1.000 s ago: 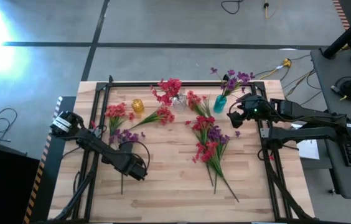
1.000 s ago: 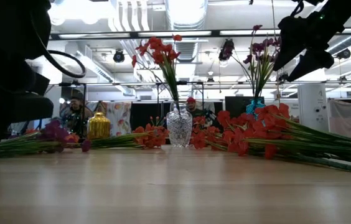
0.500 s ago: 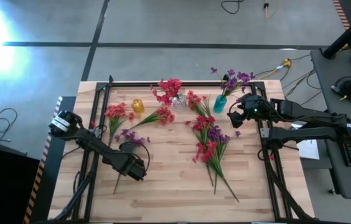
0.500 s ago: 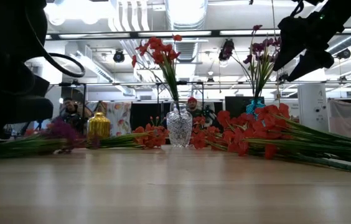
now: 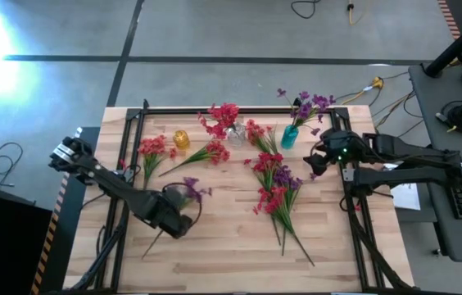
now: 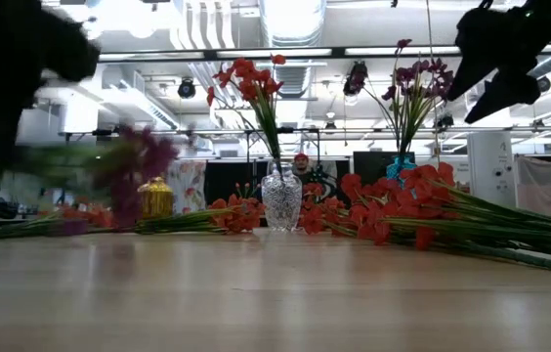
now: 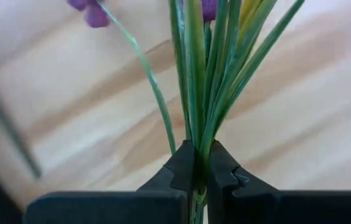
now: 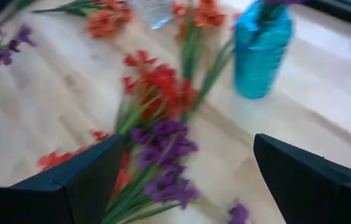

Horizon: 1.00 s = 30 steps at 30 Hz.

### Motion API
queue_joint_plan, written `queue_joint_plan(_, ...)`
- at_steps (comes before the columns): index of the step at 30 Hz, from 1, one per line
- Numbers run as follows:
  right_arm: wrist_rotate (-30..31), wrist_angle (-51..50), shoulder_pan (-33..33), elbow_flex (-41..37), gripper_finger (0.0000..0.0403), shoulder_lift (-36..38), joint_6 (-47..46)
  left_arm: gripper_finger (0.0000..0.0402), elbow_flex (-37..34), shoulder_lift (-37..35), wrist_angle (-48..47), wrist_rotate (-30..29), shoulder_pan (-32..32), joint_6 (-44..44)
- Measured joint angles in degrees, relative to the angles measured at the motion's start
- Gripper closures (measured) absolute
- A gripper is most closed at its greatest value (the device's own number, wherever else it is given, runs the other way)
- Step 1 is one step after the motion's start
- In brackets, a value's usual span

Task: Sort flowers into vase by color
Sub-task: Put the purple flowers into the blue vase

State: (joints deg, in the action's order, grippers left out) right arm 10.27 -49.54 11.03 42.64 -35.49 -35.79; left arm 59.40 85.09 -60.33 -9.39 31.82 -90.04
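Observation:
My left gripper (image 5: 175,218) is shut on a purple flower sprig (image 5: 190,191) over the table's near left part. Its blossoms show blurred in the low view (image 6: 134,161), above the table. My right gripper (image 5: 316,161) hovers open near the teal vase (image 5: 289,137), which holds purple flowers (image 5: 309,105). A clear glass vase (image 5: 235,133) holds red flowers (image 5: 223,115). A small gold vase (image 5: 181,140) stands to its left. Loose red and purple sprigs (image 5: 274,184) lie flat mid-table; the right wrist view shows them (image 8: 163,149) below the open fingers. My left gripper pinches the purple sprig's bundle of green stems (image 7: 199,146) between its two fingers, well below the blossoms (image 7: 92,14). The fingers lie across the stems. The sprig is lifted clear of the table, its stem end (image 5: 146,251) trailing toward the near edge.
More red sprigs lie on the table's far left (image 5: 153,152) and next to the gold vase (image 5: 210,153). A black frame rail (image 5: 239,109) runs along the far edge. Bare wood (image 5: 231,254) fills the near half of the table.
My left gripper has risen, taking the purple sprig off the table; the blossoms have swung toward the table's right and the stem end toward the left. My right gripper has drifted slightly toward the right and near edges.

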Motion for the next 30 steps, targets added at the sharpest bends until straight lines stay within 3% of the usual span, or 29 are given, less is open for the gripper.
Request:
queue_joint_plan(6,-1.8,3.4,-6.1,-0.7,0.0051,1.4,-0.4,0.0401,5.4,-2.3,14.1,-15.1,0.6,26.4)
queue_joint_plan(11,-1.9,8.7,-12.2,-1.6,0.0051,1.1,-0.4,0.0402,7.7,-2.0,26.2,-21.9,-0.1,47.5)
queue_joint_plan(16,-3.0,21.9,-19.3,-3.1,0.0051,-0.8,3.0,0.0402,6.4,-1.9,44.6,-22.4,-1.6,71.2)
queue_joint_plan(19,-2.6,27.7,-23.3,-3.3,0.0051,-2.9,6.2,0.0402,5.3,-1.9,54.2,-19.3,-3.5,82.8)
queue_joint_plan(24,3.4,39.1,-28.5,-3.3,0.0051,-7.7,15.8,0.0402,2.3,-2.0,66.6,-18.2,-6.7,90.9)
queue_joint_plan(30,6.3,57.2,-30.9,-3.4,0.0051,-16.9,26.0,0.0401,-3.6,-0.6,82.3,-18.2,-9.4,92.1)
